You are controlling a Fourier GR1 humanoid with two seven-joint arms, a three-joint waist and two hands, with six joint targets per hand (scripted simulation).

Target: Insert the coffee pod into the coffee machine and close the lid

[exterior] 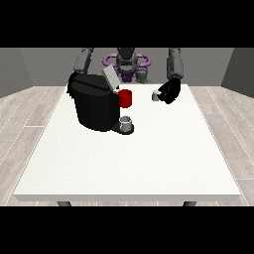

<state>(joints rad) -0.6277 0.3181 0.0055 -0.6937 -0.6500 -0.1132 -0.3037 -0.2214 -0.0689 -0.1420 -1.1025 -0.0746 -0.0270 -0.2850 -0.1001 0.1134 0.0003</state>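
A black coffee machine (94, 105) stands on the white table (129, 158) at the left, its grey lid (109, 77) tilted up and open. A small grey cup (126, 122) sits on its drip base. The hand at the view's right (169, 91) hovers above the table's far side with its fingers curled round a small silvery coffee pod (156, 96), to the right of the machine. The hand at the view's left is mostly hidden behind the machine; only its grey upper arm (83, 59) and a black edge of the hand show.
The machine's red pod holder juts out at the right of its top, above the cup. The table's near edge (129, 197) runs across the bottom. Wood floor surrounds the table.
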